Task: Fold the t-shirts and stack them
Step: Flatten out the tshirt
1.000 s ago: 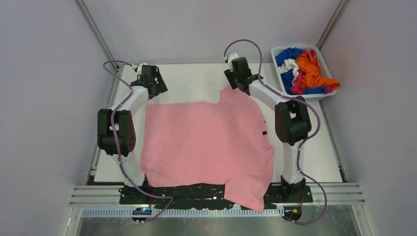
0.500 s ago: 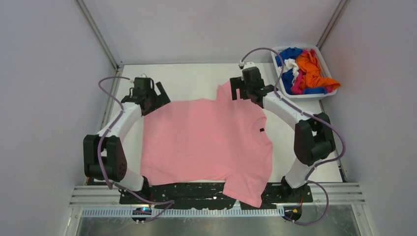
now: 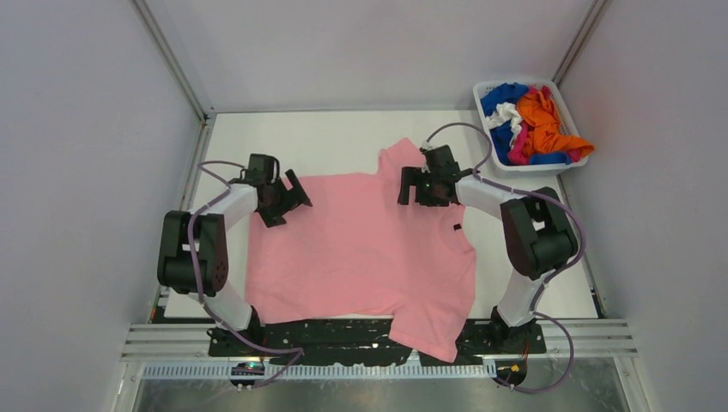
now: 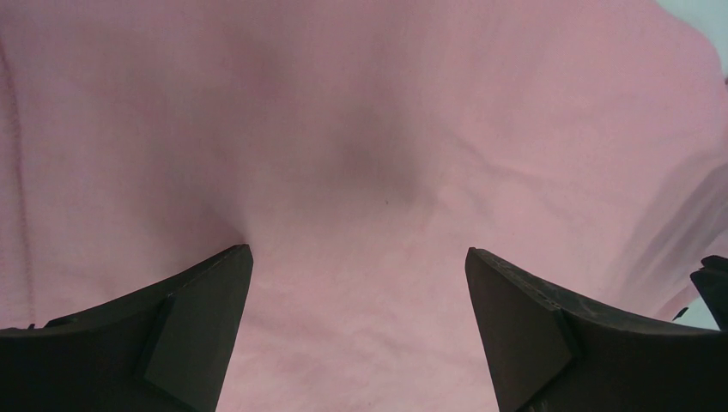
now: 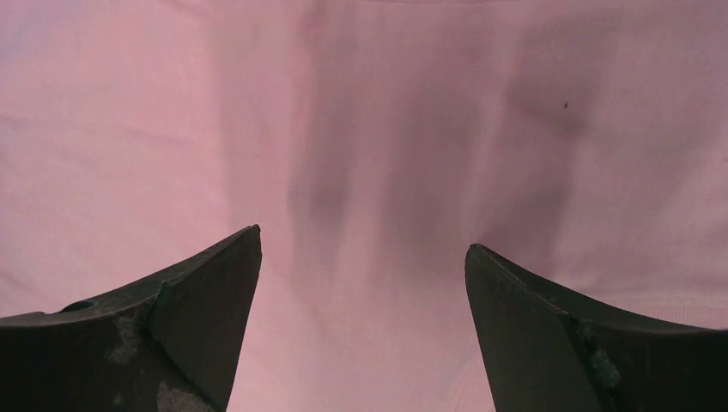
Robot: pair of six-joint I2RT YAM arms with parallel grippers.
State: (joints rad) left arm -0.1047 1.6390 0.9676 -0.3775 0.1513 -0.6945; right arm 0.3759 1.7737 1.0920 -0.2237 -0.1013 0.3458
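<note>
Your left gripper point(image 3: 290, 194) hangs low over the far-left part of the pink shirt point(image 3: 360, 257), jaws spread wide and holding nothing. That arm climbs from its base to a raised elbow by the left edge of the table point(image 3: 343, 133), and the forearm reaches inward to the right. Your right gripper point(image 3: 414, 185) mirrors it beside the far sleeve, likewise gaping and empty, with its elbow raised on the right and the forearm pointing left. Both wrist views show only lightly rumpled pink cloth between the fingers point(image 4: 197, 318). The shirt lies spread flat on the table, its near sleeve draped over the front edge. The other shirts point(image 3: 536, 124) sit heaped in the basket point(image 3: 525, 168) at the far right corner.
</note>
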